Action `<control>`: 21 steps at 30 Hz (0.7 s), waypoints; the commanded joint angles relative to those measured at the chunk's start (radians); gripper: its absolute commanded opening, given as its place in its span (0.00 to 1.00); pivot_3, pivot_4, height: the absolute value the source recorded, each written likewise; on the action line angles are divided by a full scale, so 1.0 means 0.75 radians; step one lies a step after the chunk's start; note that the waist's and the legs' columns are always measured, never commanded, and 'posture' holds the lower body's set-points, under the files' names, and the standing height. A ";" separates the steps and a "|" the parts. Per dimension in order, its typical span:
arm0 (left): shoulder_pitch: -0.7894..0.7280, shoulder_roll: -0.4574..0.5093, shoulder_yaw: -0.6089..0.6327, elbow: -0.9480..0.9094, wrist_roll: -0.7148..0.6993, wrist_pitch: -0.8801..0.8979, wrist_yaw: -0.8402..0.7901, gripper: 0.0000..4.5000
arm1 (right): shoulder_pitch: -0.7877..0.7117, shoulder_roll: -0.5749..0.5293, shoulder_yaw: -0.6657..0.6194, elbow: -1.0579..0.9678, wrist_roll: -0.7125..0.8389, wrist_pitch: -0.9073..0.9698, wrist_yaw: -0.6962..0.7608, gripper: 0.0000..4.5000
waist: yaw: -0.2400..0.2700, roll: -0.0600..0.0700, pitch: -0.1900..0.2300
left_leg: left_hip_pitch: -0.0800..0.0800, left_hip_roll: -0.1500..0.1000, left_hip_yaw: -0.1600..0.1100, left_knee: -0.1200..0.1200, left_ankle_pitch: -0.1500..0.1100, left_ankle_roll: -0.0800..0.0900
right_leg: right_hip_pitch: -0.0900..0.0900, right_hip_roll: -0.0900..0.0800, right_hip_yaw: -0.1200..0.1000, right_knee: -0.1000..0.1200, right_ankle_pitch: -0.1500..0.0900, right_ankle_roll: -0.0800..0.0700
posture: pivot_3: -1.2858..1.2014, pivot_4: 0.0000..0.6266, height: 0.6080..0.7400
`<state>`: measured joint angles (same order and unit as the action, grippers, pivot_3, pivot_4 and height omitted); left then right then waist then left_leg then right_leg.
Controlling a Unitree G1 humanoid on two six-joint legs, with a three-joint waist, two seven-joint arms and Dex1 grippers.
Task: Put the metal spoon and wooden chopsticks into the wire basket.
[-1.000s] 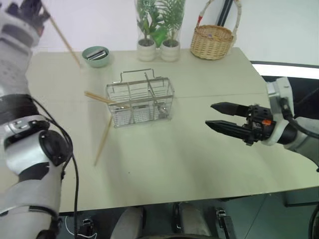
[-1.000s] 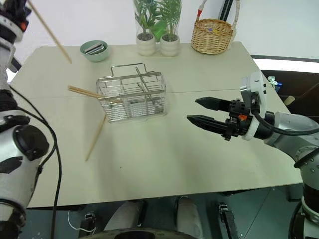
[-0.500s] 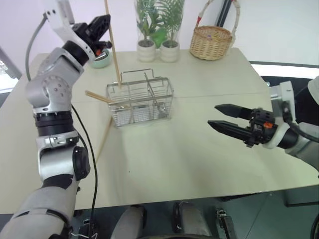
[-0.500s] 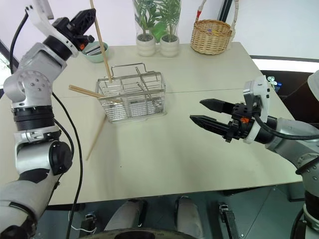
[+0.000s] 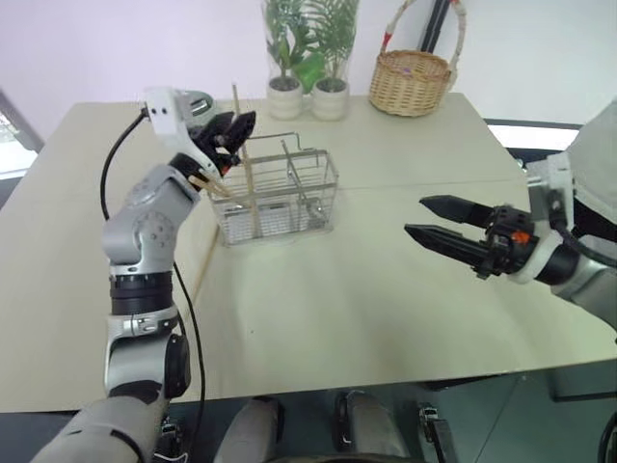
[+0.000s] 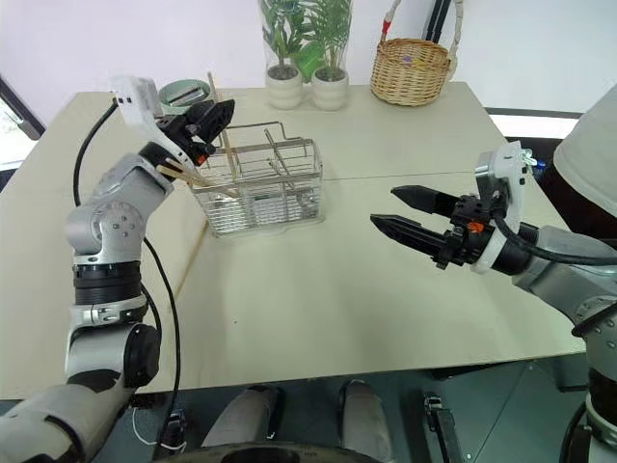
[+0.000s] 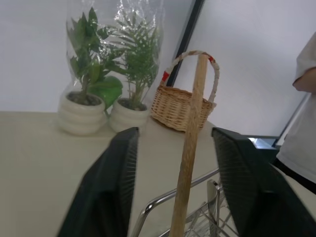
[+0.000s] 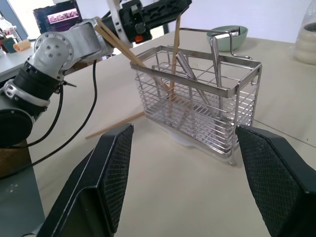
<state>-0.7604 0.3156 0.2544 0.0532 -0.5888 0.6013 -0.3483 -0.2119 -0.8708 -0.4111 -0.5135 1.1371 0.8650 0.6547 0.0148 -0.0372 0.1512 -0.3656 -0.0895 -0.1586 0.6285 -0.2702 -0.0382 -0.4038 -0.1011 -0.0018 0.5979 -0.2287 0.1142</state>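
Left gripper [image 5: 234,130] spread wide around upright chopstick [image 5: 248,169] standing in wire basket [image 5: 275,198]; right gripper [image 5: 431,221] agape, empty.

person [image 7: 306,113]: cut off at edge | table chopstick [image 5: 203,265]: part behind left arm

Lab or office: bare table [image 5: 386,318], monitor [image 8: 55,15], white walls.

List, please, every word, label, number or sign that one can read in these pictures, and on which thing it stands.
None can be read.
The screen behind the table shows a picture, too blurred to tell if it holds text.
The wire basket, wicker basket and plant pots bear no visible label.
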 commanded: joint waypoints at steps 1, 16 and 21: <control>-0.053 0.039 0.040 -0.075 -0.028 0.005 0.006 0.99 | -0.034 0.001 -0.034 0.019 0.015 -0.030 0.003 0.75 | 0.000 0.000 0.000 | 0.000 0.000 0.000 0.000 0.000 0.000 | 0.000 0.000 0.000 0.000 0.000 0.000 | 0.52 0.24 0.73; -0.465 0.334 0.281 0.046 -0.272 0.231 0.048 0.99 | -0.098 0.028 0.034 0.094 -0.045 -0.040 0.035 0.75 | -0.003 0.001 0.000 | -0.002 0.000 0.000 0.000 0.000 0.000 | -0.002 0.000 -0.001 0.000 0.000 0.000 | 0.52 0.24 0.73; -0.551 0.595 0.160 0.397 -0.084 0.450 0.110 0.99 | -0.108 0.034 0.048 0.101 -0.060 -0.042 0.051 0.75 | -0.006 0.006 0.000 | 0.002 0.000 0.000 -0.001 0.000 0.000 | -0.001 0.003 0.000 0.002 0.000 0.001 | 0.52 0.24 0.73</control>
<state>-1.1661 0.7365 0.4020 0.2980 -0.6958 0.8824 -0.2782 -0.2788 -0.8451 -0.3615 -0.4290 1.0968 0.8571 0.6819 0.0101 -0.0329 0.1509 -0.3633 -0.0895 -0.1581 0.6270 -0.2703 -0.0379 -0.4040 -0.0989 -0.0017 0.5992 -0.2284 0.1151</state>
